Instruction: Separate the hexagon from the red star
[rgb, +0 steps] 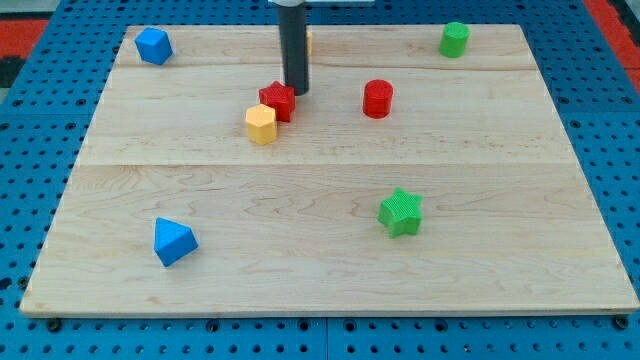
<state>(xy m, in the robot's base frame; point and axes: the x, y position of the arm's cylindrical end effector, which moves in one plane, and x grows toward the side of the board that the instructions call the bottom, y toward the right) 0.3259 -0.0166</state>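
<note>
A yellow hexagon (261, 124) sits left of the board's middle, touching the lower left side of a red star (278, 101). My tip (297, 91) is on the board just to the right of and slightly above the red star, touching or almost touching it. The rod rises straight up from there to the view's top edge.
A red cylinder (378, 98) stands right of the star. A green cylinder (454, 39) is at the top right, a blue block (153, 45) at the top left, a blue block (173, 241) at the lower left, a green star (401, 212) at the lower right. Something yellowish (309, 41) peeks from behind the rod.
</note>
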